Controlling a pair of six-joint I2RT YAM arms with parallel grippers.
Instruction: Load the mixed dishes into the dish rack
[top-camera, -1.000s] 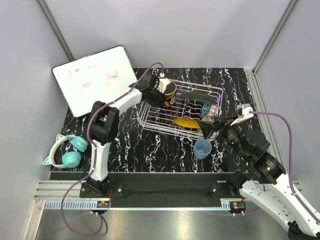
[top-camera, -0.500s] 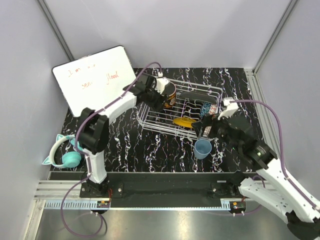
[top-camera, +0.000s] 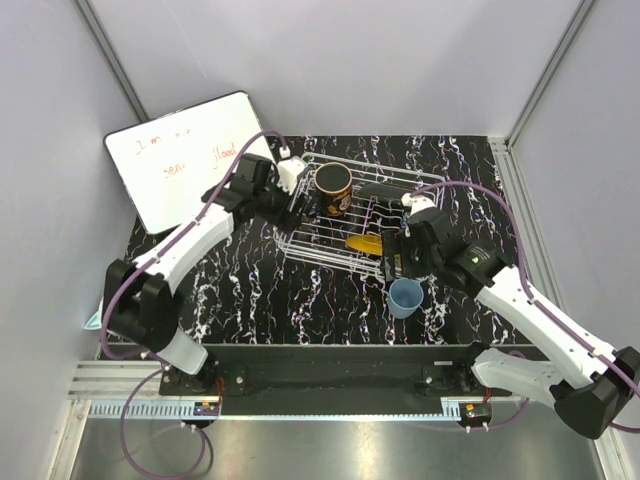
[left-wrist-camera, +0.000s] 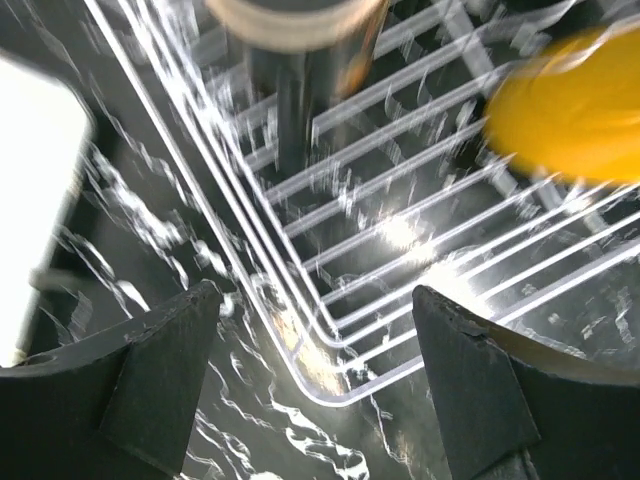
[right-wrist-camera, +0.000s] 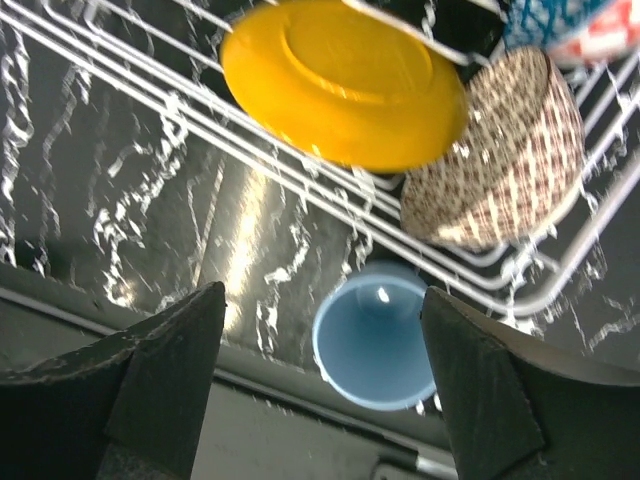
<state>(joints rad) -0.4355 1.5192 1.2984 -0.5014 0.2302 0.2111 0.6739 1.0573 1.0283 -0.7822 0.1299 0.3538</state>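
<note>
Within the rack (top-camera: 292, 243), a mug (top-camera: 333, 190) sits near the far left corner, a plate (top-camera: 368, 243) and bowl (right-wrist-camera: 495, 150) along the near edge; the cup (top-camera: 405, 297) sits on the table (top-camera: 250, 290) just outside that edge; left gripper (left-wrist-camera: 315, 300) and right gripper (right-wrist-camera: 322, 300) gape, empty.

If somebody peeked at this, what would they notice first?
Probably the white wire dish rack in the middle of the black marbled table, holding a bright yellow plate at its near edge and a black-orange mug toward its far left. A pale blue cup sits alone on the table just outside the rack's near side.
</note>
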